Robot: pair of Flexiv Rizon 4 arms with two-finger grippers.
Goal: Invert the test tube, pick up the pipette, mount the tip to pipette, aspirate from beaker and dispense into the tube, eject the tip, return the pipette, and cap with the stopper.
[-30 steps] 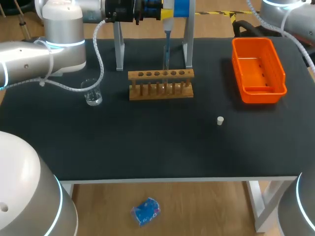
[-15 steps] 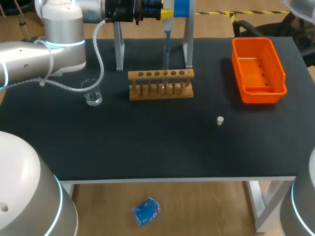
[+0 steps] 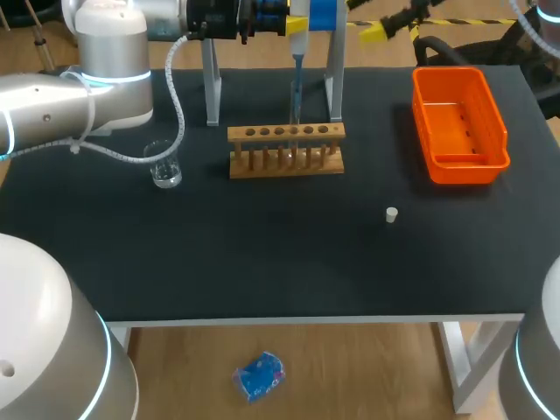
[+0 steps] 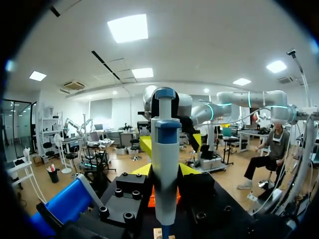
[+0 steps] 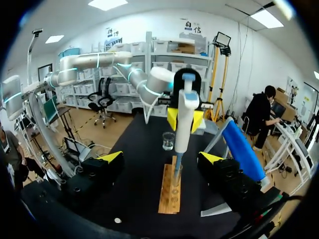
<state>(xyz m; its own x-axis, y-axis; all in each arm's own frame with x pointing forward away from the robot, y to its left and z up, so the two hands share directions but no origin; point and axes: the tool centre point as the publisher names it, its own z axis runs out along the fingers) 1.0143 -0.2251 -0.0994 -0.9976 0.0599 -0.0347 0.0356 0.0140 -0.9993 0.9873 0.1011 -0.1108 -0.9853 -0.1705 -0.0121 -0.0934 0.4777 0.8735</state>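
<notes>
Swinging into view beyond the table's (image 3: 262, 254) far edge, the right gripper (image 5: 160, 159) is hanging wide open, holding nothing; the left gripper (image 3: 297, 26) is clamping the pipette (image 3: 297, 70), tip dipping over the wooden rack (image 3: 286, 149); the stopper (image 3: 392, 214) is lying well apart.

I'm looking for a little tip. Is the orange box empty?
Empty. The head view looks down into the orange box and shows only its bare floor and walls.

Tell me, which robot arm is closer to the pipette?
Left. The left end effector sits right at the pipette; the right end effector hangs open farther off, on the orange bin's side.
</notes>
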